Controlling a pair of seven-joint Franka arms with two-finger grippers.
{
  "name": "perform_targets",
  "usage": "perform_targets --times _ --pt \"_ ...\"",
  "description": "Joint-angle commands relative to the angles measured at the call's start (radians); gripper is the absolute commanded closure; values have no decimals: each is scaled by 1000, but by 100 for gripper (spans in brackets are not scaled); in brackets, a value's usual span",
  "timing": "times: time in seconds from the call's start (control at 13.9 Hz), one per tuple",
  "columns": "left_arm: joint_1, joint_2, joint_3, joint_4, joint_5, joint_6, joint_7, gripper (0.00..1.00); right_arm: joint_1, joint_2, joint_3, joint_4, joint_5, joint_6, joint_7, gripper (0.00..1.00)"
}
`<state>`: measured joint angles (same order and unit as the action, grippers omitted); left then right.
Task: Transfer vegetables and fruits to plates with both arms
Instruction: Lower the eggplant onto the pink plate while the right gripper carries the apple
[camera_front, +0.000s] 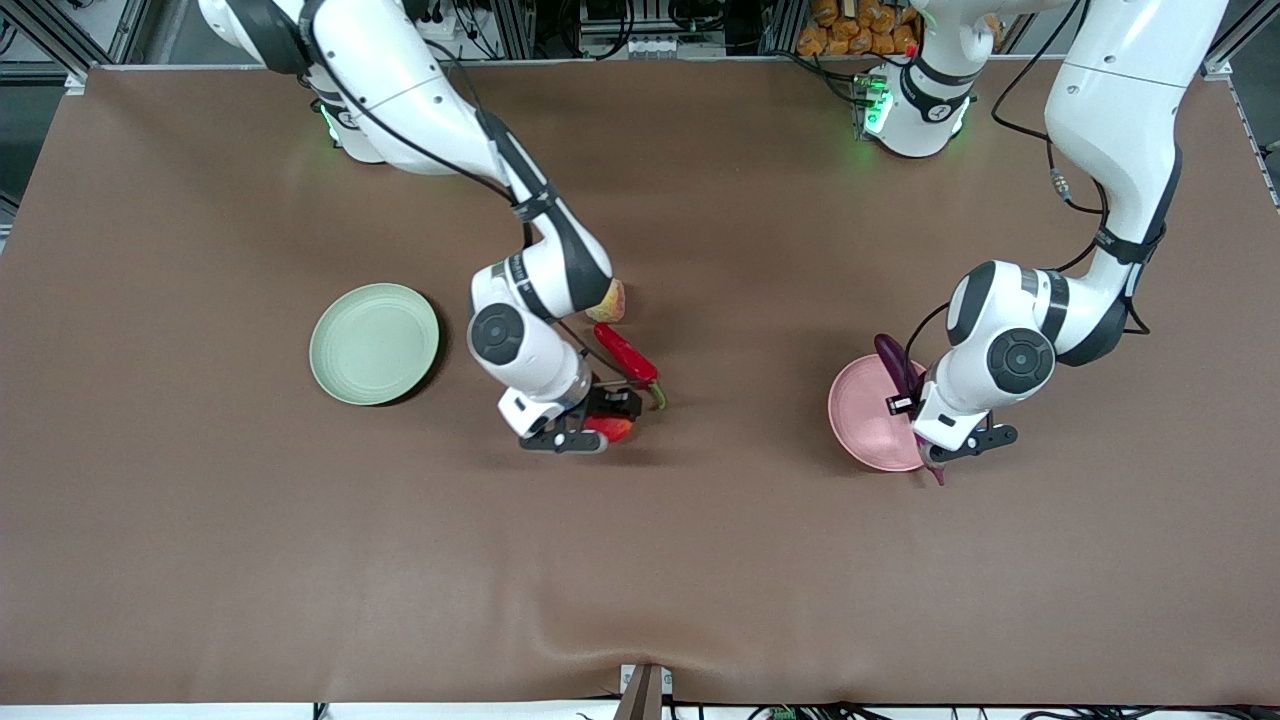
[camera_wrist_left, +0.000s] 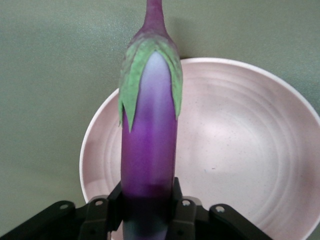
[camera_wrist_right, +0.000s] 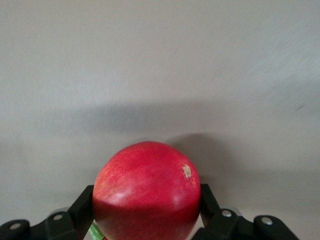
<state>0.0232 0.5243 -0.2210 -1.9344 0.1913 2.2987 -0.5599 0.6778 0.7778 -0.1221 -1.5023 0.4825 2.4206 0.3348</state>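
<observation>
The left gripper (camera_front: 935, 445) is clamped on a long, slim, glossy purple eggplant (camera_wrist_left: 149, 150), its black fingers (camera_wrist_left: 111, 202) pressed against both sides of the fruit's lower body. The eggplant's skin fades from deep violet to a pale, almost white band under a green leafy cap (the cap ends in a thin purple stem). It hangs over the round, shallow, matte pale pink plate (camera_wrist_left: 240, 145), with the stem end reaching past the plate's rim over the brown table cloth (camera_front: 700, 560).

The right gripper (camera_front: 580, 432) has its fingers (camera_wrist_right: 82, 207) set against either side of a round red apple (camera_wrist_right: 147, 192), shiny with faint yellow streaks and one small pale fleck. The apple is held a little above the middle of the table, just beside a red chili pepper (camera_front: 626, 353) with a green stem. A yellowish-pink peach (camera_front: 608, 302) lies farther from the camera, partly hidden by the right arm. The pale green round plate (camera_front: 374, 343) lies toward the right arm's end.
</observation>
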Motion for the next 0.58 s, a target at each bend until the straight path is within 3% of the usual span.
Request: perform_targets --times 0.0,0.22,0.5 --pt "3 -27 -3 -23 20 15 5 0 -136 -124 9 -21 -19 -174 -130 94" --pt "3 -33 -1 -17 20 13 5 0 -274 -245 5 -94 -25 -340 -336 93" --pt "3 -66 -27 6 19 2 -9 0 -429 -418 -4 -349 -39 -353 -580 93"
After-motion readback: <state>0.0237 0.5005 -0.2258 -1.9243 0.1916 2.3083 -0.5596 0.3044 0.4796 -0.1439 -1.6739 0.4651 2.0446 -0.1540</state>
